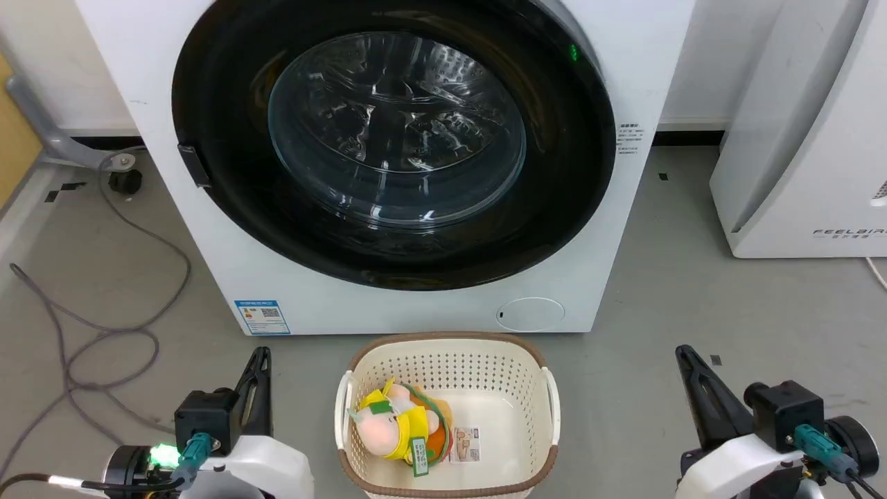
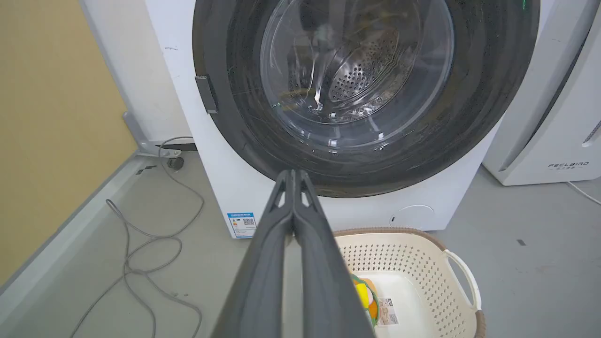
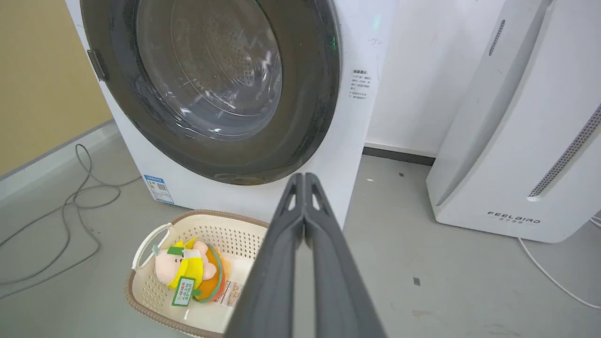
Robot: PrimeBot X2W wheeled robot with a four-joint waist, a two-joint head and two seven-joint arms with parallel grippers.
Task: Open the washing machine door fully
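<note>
The white washing machine (image 1: 388, 305) stands straight ahead, with its round glossy black door (image 1: 554, 173) flat against the front, shut. A small dark handle tab (image 1: 193, 165) sits on the door's left edge. My left gripper (image 1: 258, 360) rests low at the lower left, fingers pressed together, holding nothing, well short of the door (image 2: 474, 117). My right gripper (image 1: 687, 357) rests at the lower right, also shut and empty. In the right wrist view its fingers (image 3: 305, 180) point at the machine's lower right corner, with the door (image 3: 300, 117) up and to the left.
A cream perforated basket (image 1: 443, 353) with a plush toy (image 1: 395, 423) stands on the floor between my grippers, just before the machine. A white FEELBIRD appliance (image 1: 797, 138) stands at the right. Grey cables (image 1: 104, 333) loop over the floor at the left.
</note>
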